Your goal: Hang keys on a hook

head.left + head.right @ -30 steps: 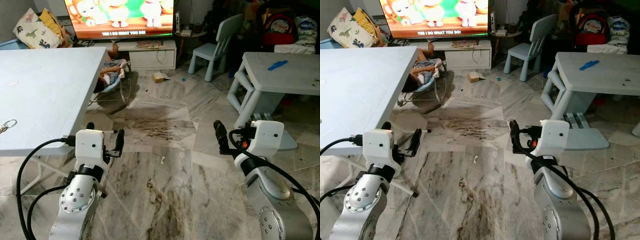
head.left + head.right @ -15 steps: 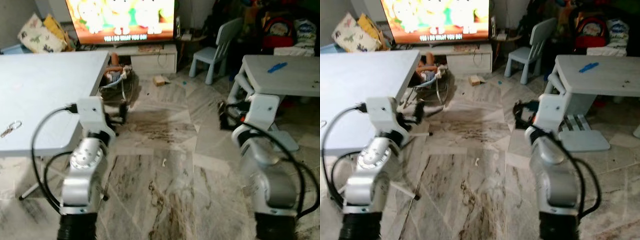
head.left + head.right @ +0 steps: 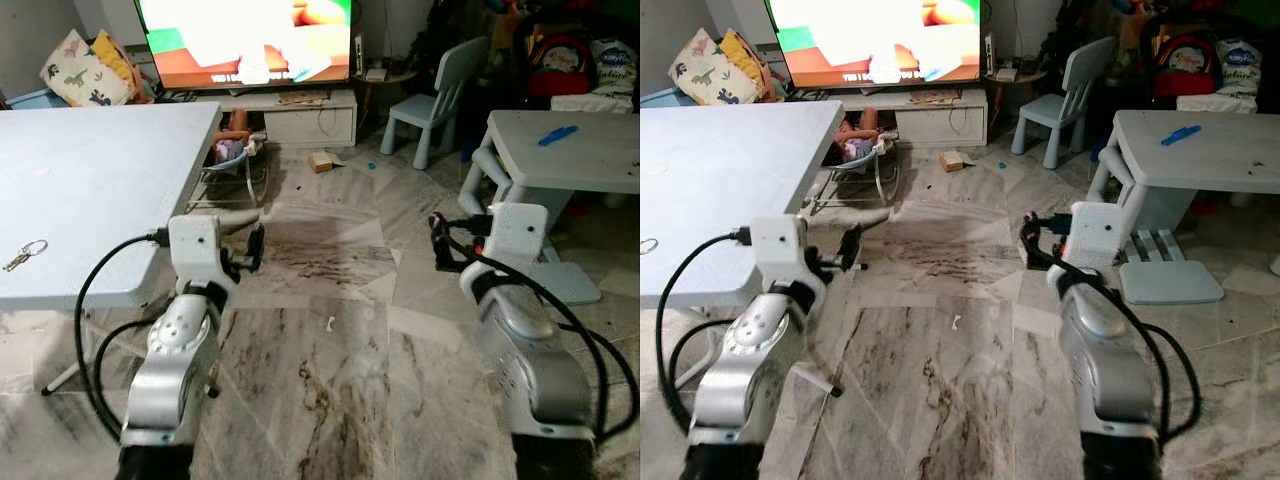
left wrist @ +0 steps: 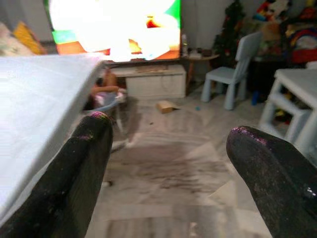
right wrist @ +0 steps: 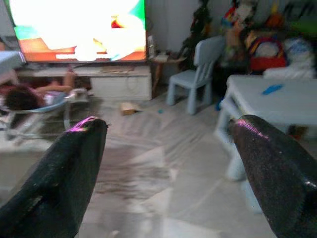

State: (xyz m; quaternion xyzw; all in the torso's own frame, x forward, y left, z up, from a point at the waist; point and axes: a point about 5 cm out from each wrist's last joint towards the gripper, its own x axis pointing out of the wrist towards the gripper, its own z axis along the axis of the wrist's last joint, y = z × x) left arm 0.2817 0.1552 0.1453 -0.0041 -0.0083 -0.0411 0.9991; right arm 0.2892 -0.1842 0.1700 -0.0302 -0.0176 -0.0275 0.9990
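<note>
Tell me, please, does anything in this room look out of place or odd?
A small cardboard box lies loose on the marble floor before the TV stand, and dark smears streak the tiles. The keys lie on the white table, untouched; both grippers hang open over the floor.

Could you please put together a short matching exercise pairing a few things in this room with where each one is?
Things:
1. keys
2. blue object
3. small chair
4. left gripper

Places:
A. on the small table at the right
B. on the floor near the television stand
C. near the front edge of the big table at the left
D. in the air beside the big table's edge, fingers apart

Pairs: 1-C, 2-A, 3-B, 4-D
</note>
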